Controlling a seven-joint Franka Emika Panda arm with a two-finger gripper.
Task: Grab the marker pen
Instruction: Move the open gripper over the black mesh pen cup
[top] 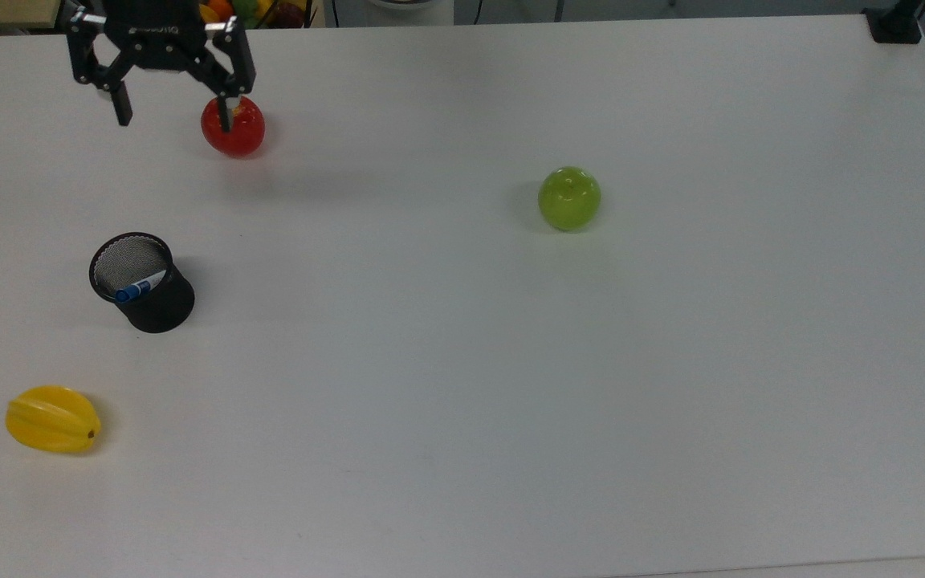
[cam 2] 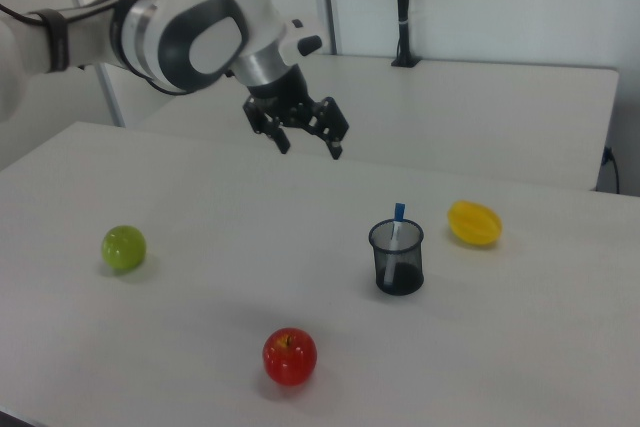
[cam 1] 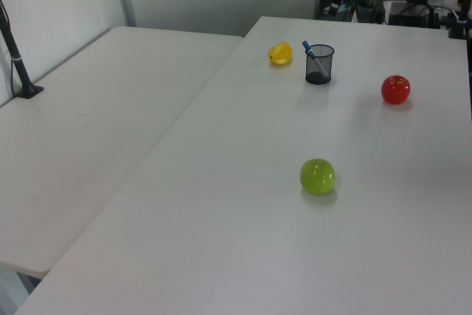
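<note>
The marker pen (top: 140, 286) has a white barrel and blue cap and stands tilted inside a black mesh cup (top: 145, 282) on the white table. The marker pen (cam 1: 309, 50) sticks out of the cup (cam 1: 318, 64) in the left view, and the marker pen (cam 2: 397, 220) rises above the cup (cam 2: 398, 258) in the right view. My gripper (top: 173, 122) hangs open in the air well above the table, near the red apple (top: 234, 128) in the top view and far from the cup. In the right view my gripper (cam 2: 311, 150) is up and left of the cup.
A red apple (cam 2: 290, 356), a green apple (top: 568, 198) and a yellow starfruit (top: 53, 419) lie spread over the table (top: 511, 385). A second white table (cam 1: 88, 130) adjoins it on the left view's left. Wide free surface lies around the cup.
</note>
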